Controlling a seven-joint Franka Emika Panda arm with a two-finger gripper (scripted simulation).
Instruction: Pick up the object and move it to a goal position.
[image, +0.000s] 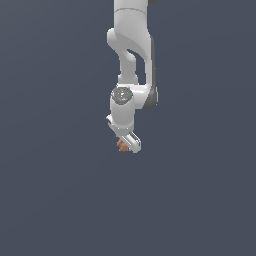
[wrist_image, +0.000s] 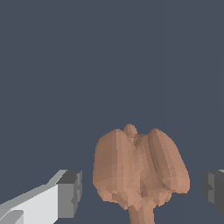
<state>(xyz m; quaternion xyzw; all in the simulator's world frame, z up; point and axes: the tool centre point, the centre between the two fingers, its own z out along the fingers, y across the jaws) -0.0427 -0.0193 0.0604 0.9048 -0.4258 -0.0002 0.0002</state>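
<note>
The object (wrist_image: 140, 173) sits untouched between the spread jaws in the wrist view, mostly hidden outside

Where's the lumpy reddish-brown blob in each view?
Exterior view: the lumpy reddish-brown blob peeks out just below centre, at the tip of the white arm, mostly hidden by the gripper.
Wrist view: blob fills the lower middle, between the two grey fingertip pads, gaps showing on both sides.
Shared landmark: the gripper.
</note>
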